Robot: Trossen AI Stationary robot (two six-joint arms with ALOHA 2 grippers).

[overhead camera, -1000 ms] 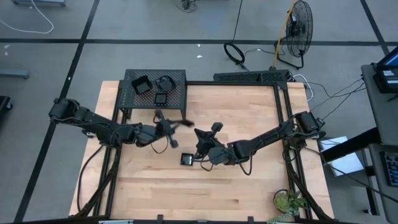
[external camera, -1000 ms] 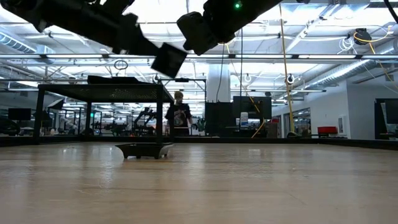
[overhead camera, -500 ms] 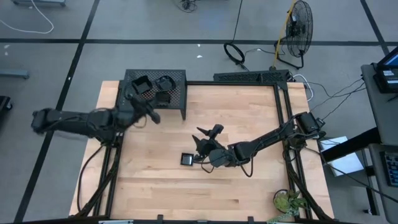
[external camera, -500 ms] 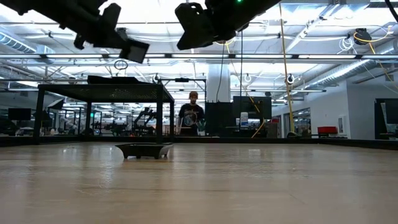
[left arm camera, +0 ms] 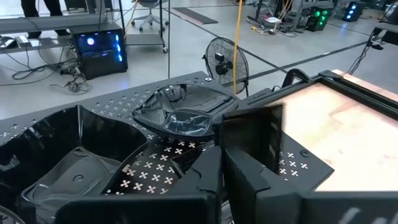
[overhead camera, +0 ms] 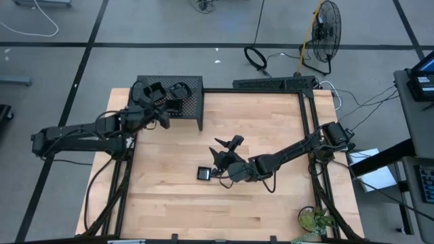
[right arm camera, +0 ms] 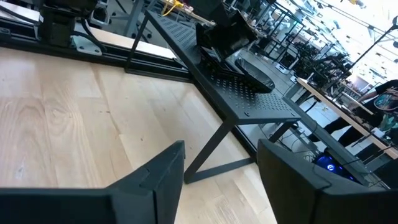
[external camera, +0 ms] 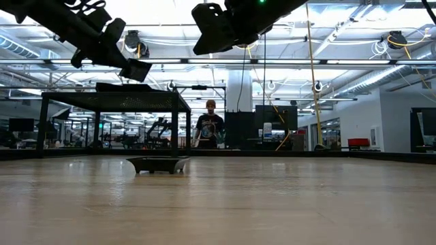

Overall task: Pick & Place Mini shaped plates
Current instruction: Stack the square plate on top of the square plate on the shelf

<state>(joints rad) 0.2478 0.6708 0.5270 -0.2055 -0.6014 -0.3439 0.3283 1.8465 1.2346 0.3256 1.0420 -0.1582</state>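
Right tool [overhead camera: 226,148]: raised above the middle of the table [overhead camera: 271,217], fingers [right arm camera: 158,168] spread apart, nothing between them. One small square plate [overhead camera: 204,173] lies flat on the wood just beside it, toward the table's near side and free of the fingers; in the low view it sits alone on the boards as a shallow dark dish [external camera: 158,164].

Left tool [overhead camera: 160,116]: over the near edge of the black mesh rack [overhead camera: 193,108] at the table's far left corner, fingers clenched on a small square plate [left arm camera: 252,135] held on edge above the perforated top; in the low view the same plate [external camera: 135,69] hangs tilted at the arm's tip, above the rack [external camera: 112,101].

Rack contents: a square plate with raised walls [overhead camera: 154,91] at the left of the rack top; a round, ruffled plate [overhead camera: 180,89] to its right, seen from the left wrist as a crumpled glossy bowl [left arm camera: 180,115]. A third plate lies under the left tool.

Beyond the table: a floor fan [overhead camera: 326,34] on the concrete; a person [external camera: 210,126] standing in the room behind.
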